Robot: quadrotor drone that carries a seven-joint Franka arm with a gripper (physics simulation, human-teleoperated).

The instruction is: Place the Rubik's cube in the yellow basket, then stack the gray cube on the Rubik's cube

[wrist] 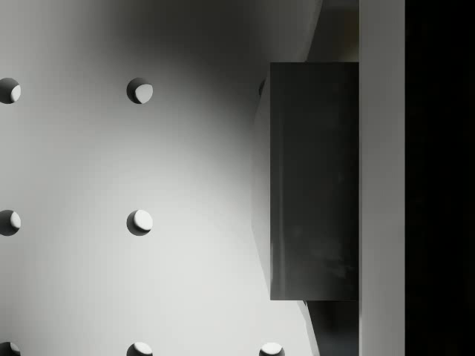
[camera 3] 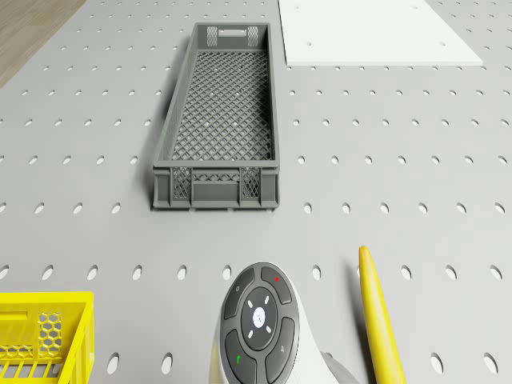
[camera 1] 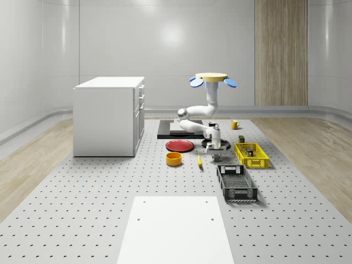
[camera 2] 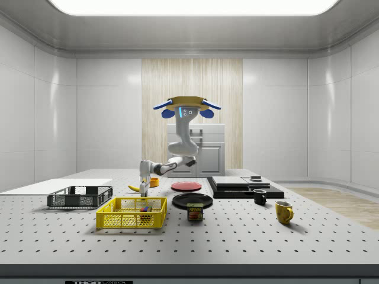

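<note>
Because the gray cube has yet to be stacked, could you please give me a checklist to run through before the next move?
1. Rubik's cube inside the yellow basket: ok.
2. Drone hovering above the far part of the table, arm reaching down: ok.
3. Gripper low over the table, between the banana and the yellow basket: ok.
4. Gray cube close before the wrist camera: ok.
5. Firm hold on the gray cube: cannot tell.
6. Gray cube lifted off the table: cannot tell.
</note>
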